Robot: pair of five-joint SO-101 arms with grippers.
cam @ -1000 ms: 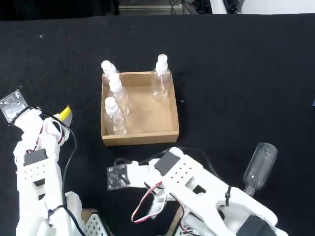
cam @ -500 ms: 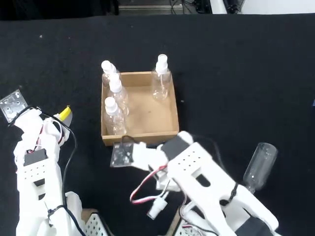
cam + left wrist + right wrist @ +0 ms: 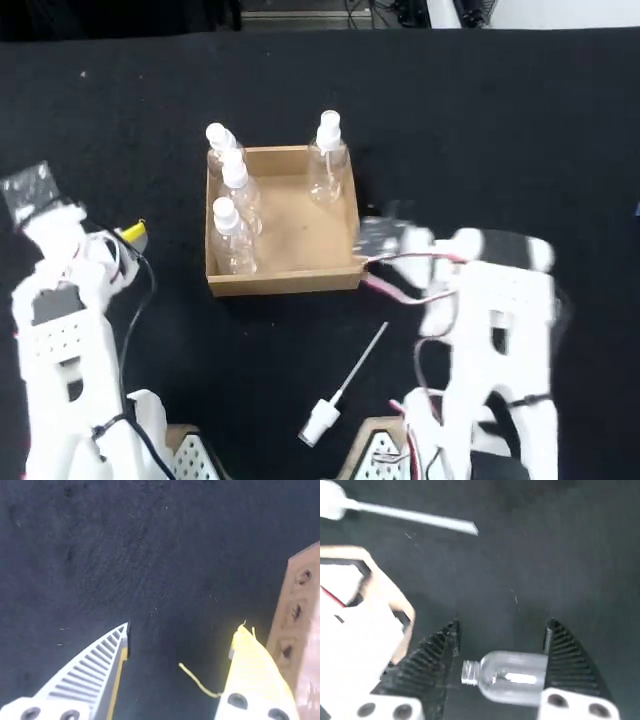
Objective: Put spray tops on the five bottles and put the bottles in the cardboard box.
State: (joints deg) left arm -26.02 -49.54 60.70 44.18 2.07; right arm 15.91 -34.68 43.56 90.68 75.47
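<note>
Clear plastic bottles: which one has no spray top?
The clear plastic bottle on the table below the right gripper: its neck is bare. The other four, in the brown cardboard box, carry white spray tops.

The counter (image 3: pixel 500 120) looks like matt black cloth; the box (image 3: pixel 285 283) is matt brown cardboard; the bottles (image 3: pixel 328 172) are clear, glossy plastic.

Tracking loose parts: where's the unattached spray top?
High view: the spray top lies flat on the table, on the near side of the cardboard box, just left of the right arm.
</note>
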